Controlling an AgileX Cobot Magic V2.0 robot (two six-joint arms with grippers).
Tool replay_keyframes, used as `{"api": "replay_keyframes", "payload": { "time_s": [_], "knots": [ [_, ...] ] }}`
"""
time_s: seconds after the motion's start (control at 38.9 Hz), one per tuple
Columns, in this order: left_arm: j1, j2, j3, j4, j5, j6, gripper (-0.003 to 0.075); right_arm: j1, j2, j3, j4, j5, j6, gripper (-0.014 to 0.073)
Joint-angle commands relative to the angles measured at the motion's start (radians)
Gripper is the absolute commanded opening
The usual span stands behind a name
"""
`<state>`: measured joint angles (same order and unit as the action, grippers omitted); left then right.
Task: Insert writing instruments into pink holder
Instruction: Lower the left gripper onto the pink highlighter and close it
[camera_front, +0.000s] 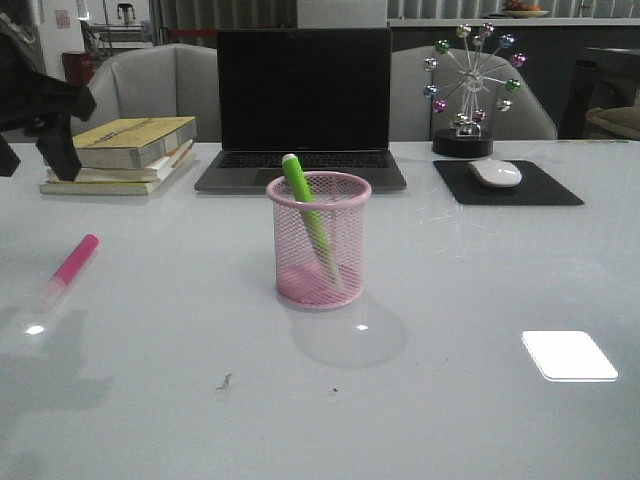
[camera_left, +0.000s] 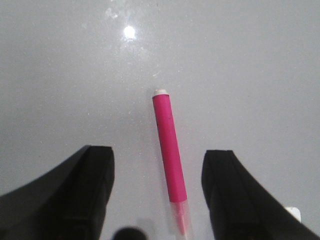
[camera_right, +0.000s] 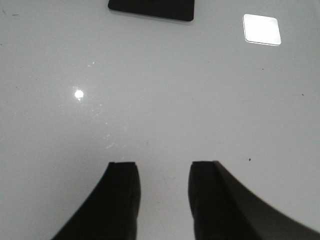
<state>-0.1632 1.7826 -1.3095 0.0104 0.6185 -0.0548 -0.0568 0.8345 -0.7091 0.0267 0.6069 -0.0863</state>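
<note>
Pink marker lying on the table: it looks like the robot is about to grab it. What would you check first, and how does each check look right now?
1. Left gripper open: ok, its fingers stand wide apart.
2. Pink marker lined up between the fingers: ok, it lies in the gap, touching neither.
3. Marker free to lift: ok, it lies flat on the bare table with nothing against it.
4. Room in the pink holder: ok, only the green marker leans inside.
5. Right gripper out of the way: ok, open over bare table, holding nothing.
6. Height of the left gripper above the marker: cannot tell.
</note>
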Motion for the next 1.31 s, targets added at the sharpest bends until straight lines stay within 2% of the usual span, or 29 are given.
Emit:
{"api": "replay_keyframes", "payload": {
  "time_s": [0.0,0.23,0.69,1.13,1.29],
  "knots": [
    [-0.006,0.005,-0.079,0.001,0.02,-0.009,0.0446,-0.006,-0.007,-0.025,-0.008,-0.064,-0.005,0.037],
    [-0.006,0.105,-0.137,0.0,0.083,-0.009,0.0446,-0.006,-0.007,-0.025,-0.008,-0.064,-0.005,0.037],
    [-0.006,0.205,-0.139,-0.019,0.075,-0.009,0.0446,-0.006,-0.007,-0.025,-0.008,-0.064,-0.005,0.037],
    [-0.006,0.209,-0.139,-0.025,0.046,-0.009,0.0444,-0.006,-0.007,-0.025,-0.008,-0.064,-0.005,0.037],
    [-0.006,0.209,-0.139,-0.025,0.041,-0.009,0.0414,-0.006,-0.007,-0.025,-0.008,-0.064,-0.005,0.037]
  ]
}}
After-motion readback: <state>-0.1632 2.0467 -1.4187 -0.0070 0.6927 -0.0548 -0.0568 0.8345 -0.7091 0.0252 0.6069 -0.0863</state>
